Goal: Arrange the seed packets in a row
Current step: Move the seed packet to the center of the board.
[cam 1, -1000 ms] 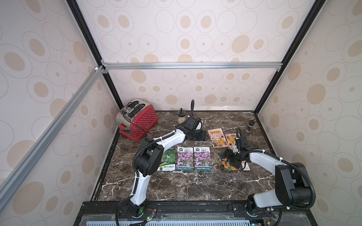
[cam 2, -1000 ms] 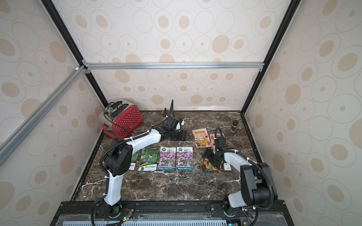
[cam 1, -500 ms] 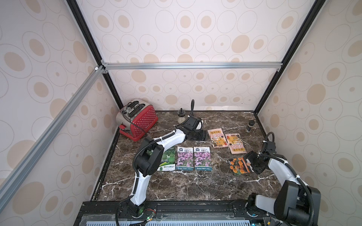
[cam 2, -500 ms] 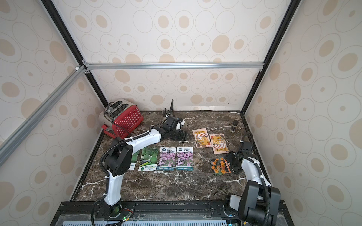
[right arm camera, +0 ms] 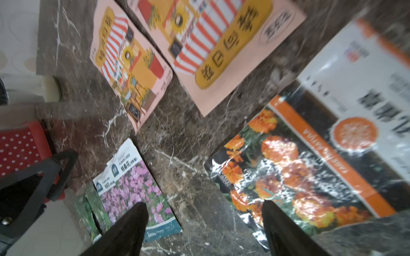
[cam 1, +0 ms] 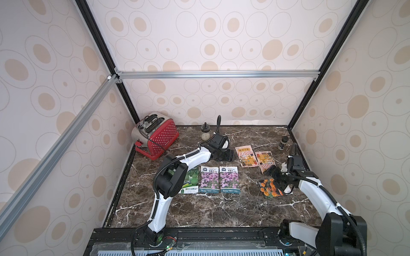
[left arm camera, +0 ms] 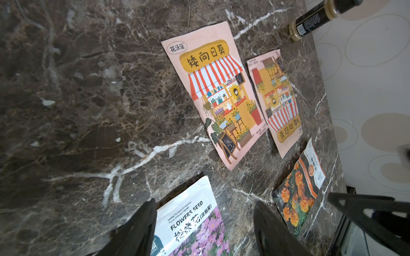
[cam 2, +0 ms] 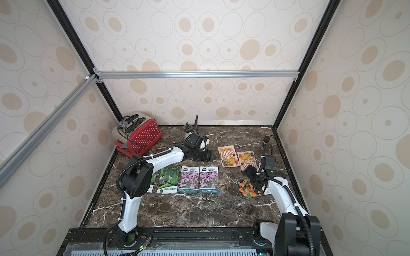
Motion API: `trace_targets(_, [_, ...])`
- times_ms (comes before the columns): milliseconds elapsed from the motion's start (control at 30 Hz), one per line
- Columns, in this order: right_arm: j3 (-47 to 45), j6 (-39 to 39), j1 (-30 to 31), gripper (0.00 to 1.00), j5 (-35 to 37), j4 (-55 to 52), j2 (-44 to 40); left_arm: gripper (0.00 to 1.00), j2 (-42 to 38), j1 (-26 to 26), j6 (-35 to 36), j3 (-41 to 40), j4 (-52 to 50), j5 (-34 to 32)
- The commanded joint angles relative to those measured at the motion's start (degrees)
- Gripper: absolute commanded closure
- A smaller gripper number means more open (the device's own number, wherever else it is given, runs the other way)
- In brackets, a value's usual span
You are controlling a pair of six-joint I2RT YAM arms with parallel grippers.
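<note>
Seed packets lie flat on the marble. A green gourd packet [cam 1: 190, 180] and two purple flower packets [cam 1: 209, 180] [cam 1: 229, 180] sit side by side. Two peach shop-front packets [cam 1: 245, 156] [cam 1: 264, 161] lie behind and to their right. An orange marigold packet [cam 1: 269, 188] lies askew near the right wall. My left gripper [cam 1: 224, 155] hovers open behind the purple packets, empty in the left wrist view [left arm camera: 204, 206]. My right gripper [cam 1: 275, 177] hangs open over the marigold packet's [right arm camera: 310, 166] edge, holding nothing [right arm camera: 205, 205].
A red toaster [cam 1: 155, 135] stands at the back left. A small glass jar [cam 1: 204, 133] stands at the back and a dark bottle [cam 1: 282, 143] by the right wall. A second gourd packet [cam 2: 153, 179] is partly hidden behind my left arm.
My right arm pulled back toward the right wall, then returned above the marigold packet. The left arm has not moved.
</note>
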Motion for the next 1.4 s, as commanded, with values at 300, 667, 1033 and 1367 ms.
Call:
trace_targets(300, [-3.6, 3.0, 0.2, 0.13, 1.6, 1.6, 7.8, 0.30, 1.8, 0.1, 1.3, 2.9, -0.8, 0.8])
trace_targets(667, [-1.4, 0.8, -12.3, 0.12, 6.2, -2.1, 8.1, 0.30, 1.8, 0.2, 1.7, 2.4, -0.7, 1.1])
trace_targets(1033, [8.7, -0.5, -19.0, 0.12, 11.5, -1.2, 16.0, 0.30, 3.5, 0.6, 1.2, 3.1, 0.0, 2.6])
trace_targets(1367, [13.7, -6.0, -15.5, 0.12, 5.2, -0.8, 13.0, 0.29, 4.5, 0.9, 1.8, 5.1, -1.4, 2.7])
